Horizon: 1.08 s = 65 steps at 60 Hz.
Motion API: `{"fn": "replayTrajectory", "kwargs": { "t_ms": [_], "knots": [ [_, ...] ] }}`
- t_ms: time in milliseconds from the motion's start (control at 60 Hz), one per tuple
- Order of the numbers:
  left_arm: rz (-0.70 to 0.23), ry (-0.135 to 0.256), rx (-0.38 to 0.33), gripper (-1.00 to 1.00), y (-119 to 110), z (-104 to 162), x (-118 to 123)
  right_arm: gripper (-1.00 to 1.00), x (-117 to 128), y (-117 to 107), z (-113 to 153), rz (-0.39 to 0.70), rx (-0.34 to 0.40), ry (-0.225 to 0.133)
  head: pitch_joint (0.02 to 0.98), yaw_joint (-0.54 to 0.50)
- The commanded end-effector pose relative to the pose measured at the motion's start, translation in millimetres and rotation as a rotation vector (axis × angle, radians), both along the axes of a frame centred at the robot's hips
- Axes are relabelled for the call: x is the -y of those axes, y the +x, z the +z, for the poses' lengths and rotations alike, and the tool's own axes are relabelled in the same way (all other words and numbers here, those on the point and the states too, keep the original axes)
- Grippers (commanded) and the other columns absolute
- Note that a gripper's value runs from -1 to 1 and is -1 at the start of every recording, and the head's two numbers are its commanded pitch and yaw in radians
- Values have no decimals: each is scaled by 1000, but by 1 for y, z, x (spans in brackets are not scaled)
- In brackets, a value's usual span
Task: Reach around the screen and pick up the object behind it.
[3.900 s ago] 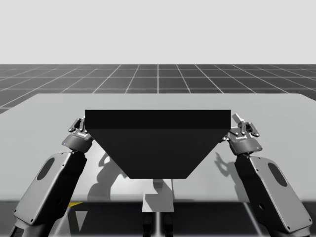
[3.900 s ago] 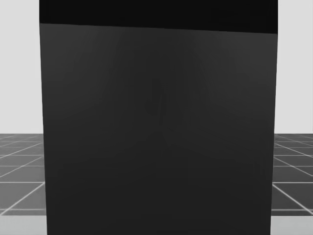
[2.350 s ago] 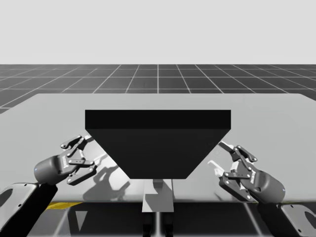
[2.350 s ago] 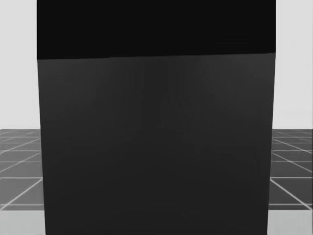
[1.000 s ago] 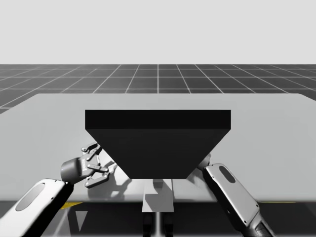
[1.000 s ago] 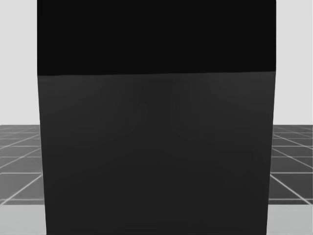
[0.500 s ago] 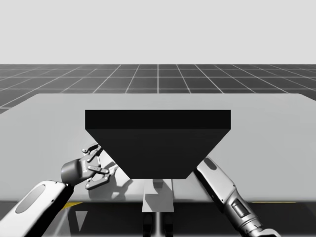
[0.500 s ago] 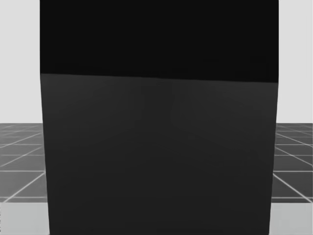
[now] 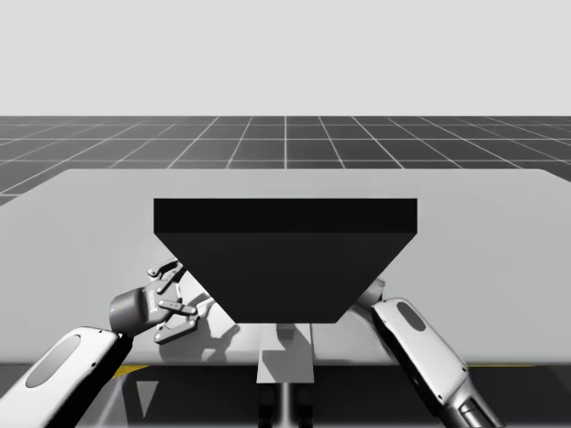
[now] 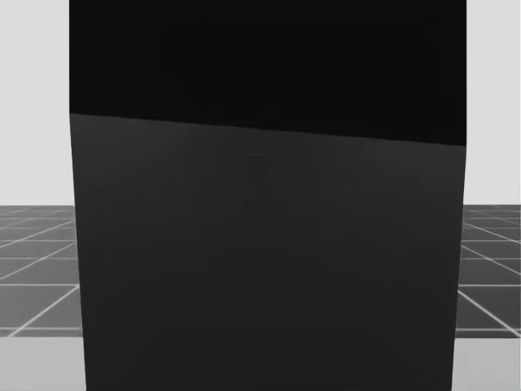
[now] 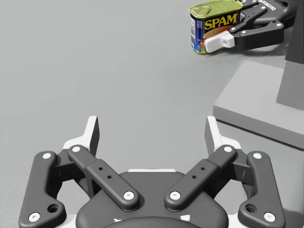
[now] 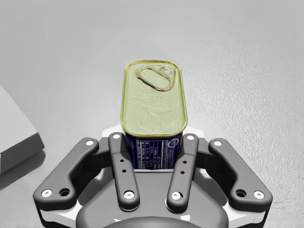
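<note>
A black screen (image 9: 285, 259) stands across the table's middle, and it covers most of the head view (image 10: 269, 244). Behind it a rectangular can (image 12: 153, 102) with a yellow-green pull-tab lid and blue sides stands upright. My right gripper (image 12: 153, 142) is shut on the can, one finger against each long side. In the left wrist view the can (image 11: 211, 28) shows ahead and to one side, held by my right gripper (image 11: 228, 23). My left gripper (image 11: 152, 137) is open over bare table, at the screen's left edge (image 9: 174, 299). My right arm (image 9: 419, 343) runs in under the screen.
The screen's grey base plate (image 11: 256, 104) lies between my left gripper and the can, and its corner (image 12: 14, 133) sits beside my right gripper. The screen's post (image 9: 285, 343) stands at the table's front edge. Bare grey table (image 9: 491, 232) lies on both sides.
Both arms have pulled back from the screen's top corners. My right arm has gone in under the screen's right side, my left stays low at its left. My head has turned slightly.
</note>
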<state>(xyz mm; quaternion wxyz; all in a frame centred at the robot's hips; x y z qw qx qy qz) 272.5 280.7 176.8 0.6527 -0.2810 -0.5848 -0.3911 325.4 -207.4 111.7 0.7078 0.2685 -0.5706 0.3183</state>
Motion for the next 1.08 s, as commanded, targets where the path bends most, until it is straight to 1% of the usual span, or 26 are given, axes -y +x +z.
{"fn": "replayTrajectory", "kwargs": {
  "t_ms": [17, 50, 150, 250, 267, 317, 350, 450, 500, 517, 583, 683, 700, 733, 767, 783, 817, 833, 867, 883, 950, 967, 1033, 1083],
  "knots": [
    [0, 2, 2, -1000, 0, 1, 1, 1000, 49, 5, 16, -178, 79, 4, 118, 9],
    [-1, 3, 2, -1000, 1, 1, 1, 1000, 61, 2, 18, -204, 84, 8, 118, 8],
    [0, 4, 2, -1000, 1, 1, 2, 1000, 85, -2, 23, -260, 94, 19, 117, 5],
    [-1, 3, 4, -1000, 1, 2, 3, 1000, 104, -3, 27, -319, 105, 27, 117, 5],
    [-1, 3, 5, -1000, 1, 2, 3, 1000, 112, -3, 31, -337, 119, 35, 116, 6],
    [0, 3, 6, -1000, 1, 2, 3, 1000, 119, -2, 37, -360, 130, 49, 117, 7],
    [2, 4, 6, -1000, 1, 3, 3, 1000, 128, -2, 46, -390, 155, 61, 117, 8],
    [4, 4, 6, -1000, 1, 3, 3, 1000, 145, 1, 67, -442, 205, 77, 118, 5],
    [4, 4, 6, -1000, 1, 3, 2, 1000, 150, 1, 75, -457, 222, 81, 118, 4],
    [5, 3, 6, -1000, 1, 3, 2, 1000, 155, 2, 82, -473, 239, 84, 118, 5],
    [6, 3, 6, -1000, 1, 2, 2, 1000, 160, 2, 91, -492, 258, 95, 117, 8],
    [10, 2, 8, -1000, 1, 3, 2, 1000, 171, 2, 115, -545, 312, 118, 115, 7],
    [12, 2, 9, -1000, 1, 3, 1, 1000, 175, 2, 124, -564, 332, 131, 115, 7],
    [12, 1, 9, -1000, 1, 4, 1, 1000, 176, 2, 127, -571, 339, 133, 115, 8],
    [13, 0, 9, -1000, 1, 4, 1, 1000, 179, 1, 137, -590, 364, 145, 115, 8],
    [14, -1, 9, -1000, 1, 4, 1, 1000, 182, 0, 147, -607, 386, 161, 115, 7],
    [14, 0, 10, -1000, 1, 4, 1, 1000, 184, -1, 154, -618, 402, 170, 115, 7],
    [14, 1, 10, -1000, 1, 4, 1, 1000, 187, -2, 164, -633, 424, 181, 115, 8],
    [14, 1, 9, -1000, 1, 4, 1, 1000, 188, -3, 171, -645, 436, 192, 115, 8],
    [14, 1, 9, -1000, 1, 3, 1, 1000, 190, -5, 181, -656, 455, 204, 116, 9],
    [14, 1, 8, -1000, 1, 3, 1, 1000, 191, -8, 193, -673, 488, 212, 116, 8],
    [15, 1, 8, -1000, 1, 3, 1, 1000, 192, -9, 201, -684, 504, 226, 117, 7],
    [15, 0, 9, -1000, 1, 3, 1, 1000, 193, -11, 212, -716, 537, 227, 116, 6],
    [16, -2, 10, -1000, 1, 3, 1, 1000, 194, -12, 222, -743, 563, 246, 115, 7]
  ]
}}
